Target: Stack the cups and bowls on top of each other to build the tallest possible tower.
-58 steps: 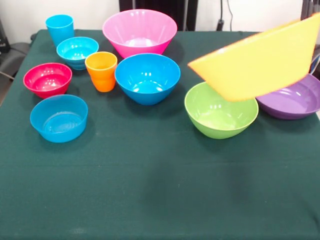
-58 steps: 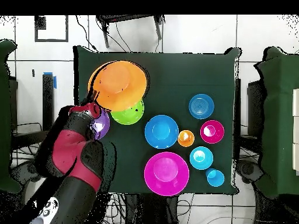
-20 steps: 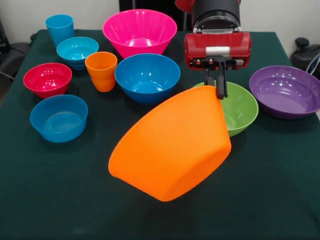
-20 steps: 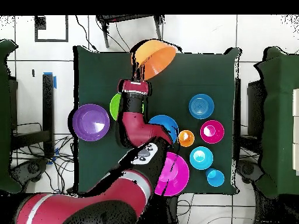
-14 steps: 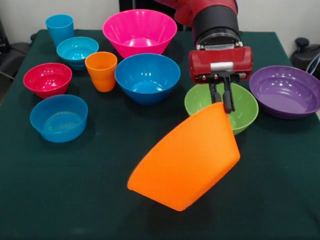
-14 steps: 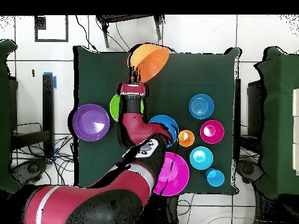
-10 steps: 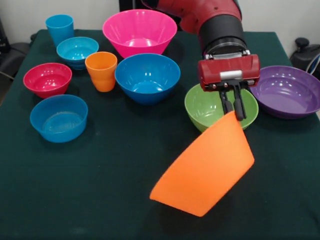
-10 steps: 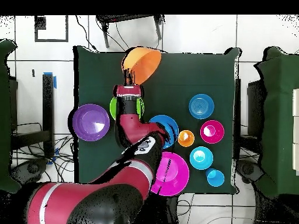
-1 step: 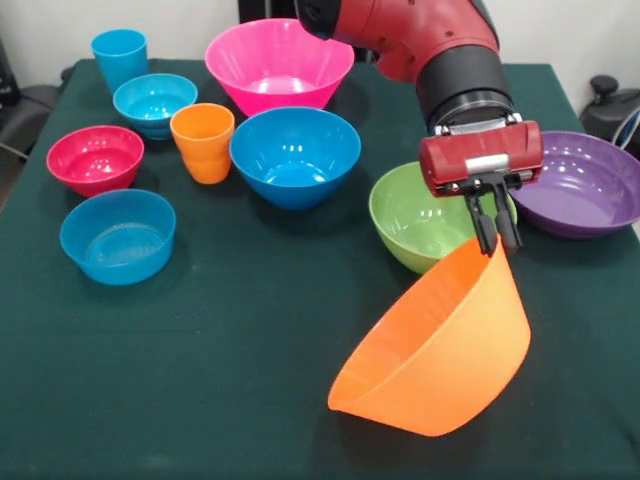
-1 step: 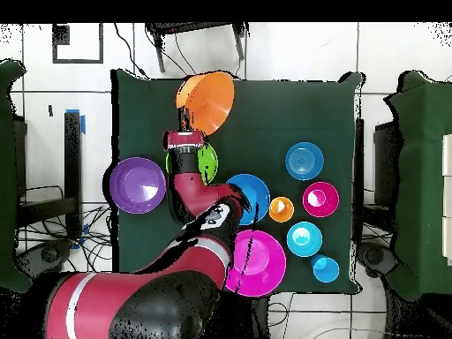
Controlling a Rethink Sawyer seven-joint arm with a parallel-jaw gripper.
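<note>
One bowl is off the table: the orange bowl (image 9: 440, 350), pinched by its rim in the gripper (image 9: 497, 240), whose jaws are clamped on the wall at the bowl's top edge. It hangs tilted, mouth turned up and toward the left of the front view, its lower edge close to the cloth or just touching; I cannot tell which. A second ago it hung nearer the middle of the table, showing its outside and its base; since then the arm has carried it toward the near right of the front view and lower, and the bowl has swung so its inside now shows. The overhead view agrees: the bowl (image 10: 205, 101) sits by the table's (image 10: 291, 115) far edge, beyond the green bowl (image 10: 207, 162).

My reading is that the base of the tower is being set down on open cloth, in front of the green bowl (image 9: 425, 220) and purple bowl (image 9: 585, 185). Nothing is stacked yet. The pink bowl (image 9: 279, 62), blue bowl (image 9: 295, 155), red bowl (image 9: 95, 158), two small blue bowls (image 9: 118, 236) (image 9: 154, 103), orange cup (image 9: 203, 142) and blue cup (image 9: 120, 56) all stand apart. The tilt needs levelling before release, or the bowl may rock or roll on its side
</note>
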